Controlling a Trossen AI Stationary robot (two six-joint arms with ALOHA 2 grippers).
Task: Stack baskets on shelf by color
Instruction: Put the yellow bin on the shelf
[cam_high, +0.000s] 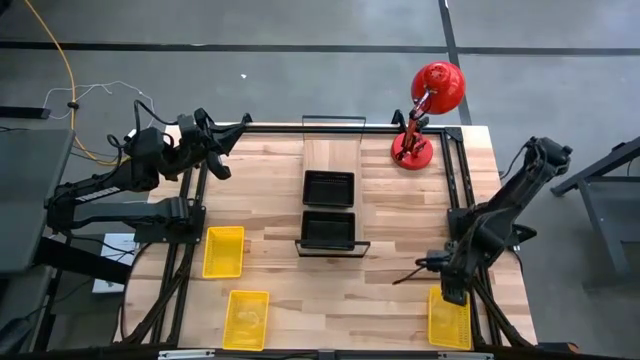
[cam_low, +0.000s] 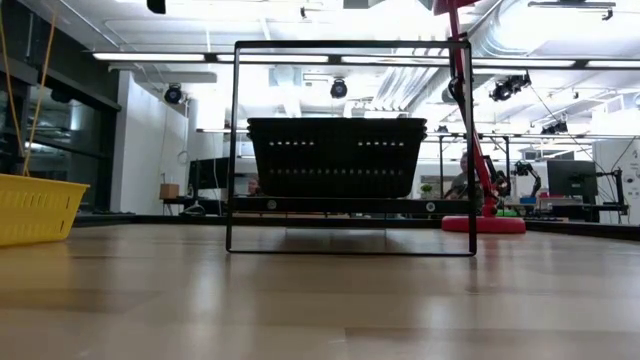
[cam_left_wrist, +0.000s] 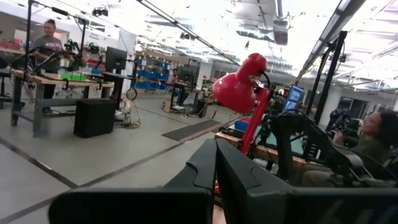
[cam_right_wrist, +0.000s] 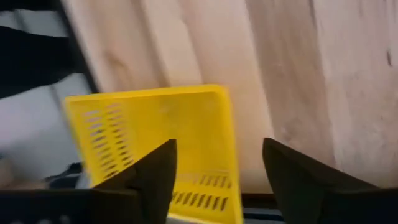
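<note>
Table (cam_high: 400, 290): planked wood, red lamp (cam_high: 428, 110) at far right corner.
Shelf (cam_high: 330, 180): centre, 2 black baskets (cam_high: 329, 187) on it, side by side, apparently not stacked.
3 yellow baskets on table: 2 near left (cam_high: 223, 251), 1 at near right edge (cam_high: 449, 318).
Right gripper (cam_right_wrist: 217, 168): above right yellow basket, fingers apart, nothing held.
Left gripper (cam_left_wrist: 214, 168): parked at far left corner, fingers together, empty.
</note>
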